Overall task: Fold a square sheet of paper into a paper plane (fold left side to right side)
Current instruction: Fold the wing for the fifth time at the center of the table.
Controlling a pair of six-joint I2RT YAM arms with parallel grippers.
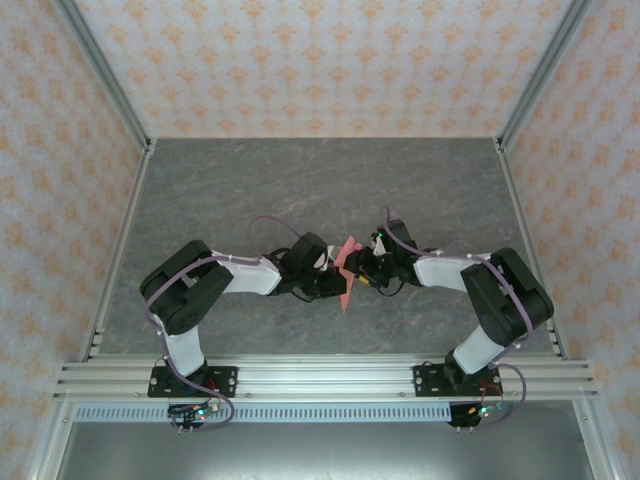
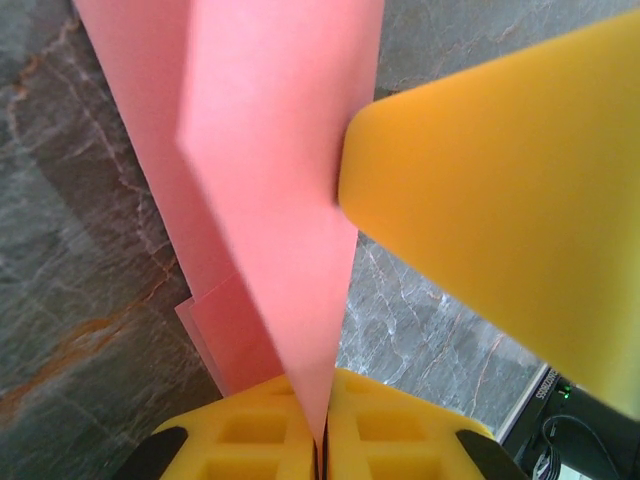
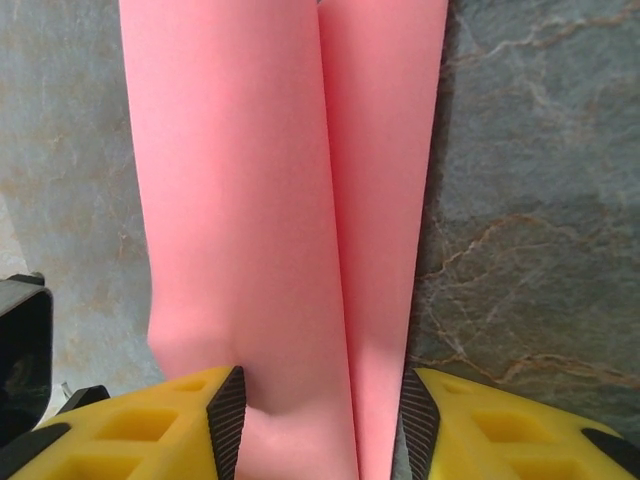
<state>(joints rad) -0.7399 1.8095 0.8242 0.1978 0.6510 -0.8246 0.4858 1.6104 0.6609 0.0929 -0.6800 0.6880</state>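
**Both claws on the pink paper at table centre**

In the top view we see the pink paper (image 1: pixel 347 250) at the middle of the grey table (image 1: pixel 250 190), between the two claws. The left arm (image 1: pixel 245 275) comes in from 9 o'clock and the right arm (image 1: pixel 445 270) from 3 o'clock. The paper is a narrow folded strip. Its long axis runs 12 to 6 o'clock, and a pointed end faces 6 o'clock. We cannot tell whether it touches the table or hangs just above it.

In the left wrist view, the left claw (image 2: pixel 322 430) sits at 6 o'clock. Its two yellow fingers are pressed together, with the edge of the paper pinched in the seam between them. The paper rises from there toward 12 o'clock as overlapping layers, and a lower flap shows at 8 o'clock. One yellow finger (image 2: pixel 480 180) of the right claw enters from 3 o'clock, and its rounded tip touches the paper's side edge.

In the right wrist view, the right claw (image 3: pixel 320 400) is at 6 o'clock with its jaws standing apart. The paper lies face-on in the gap and runs up to 12 o'clock, with a lengthwise crease near its middle. Both black pads (image 3: pixel 228 415) sit right at the strip's side edges. We cannot tell whether they squeeze it. The strip bulges a little at 8 o'clock.
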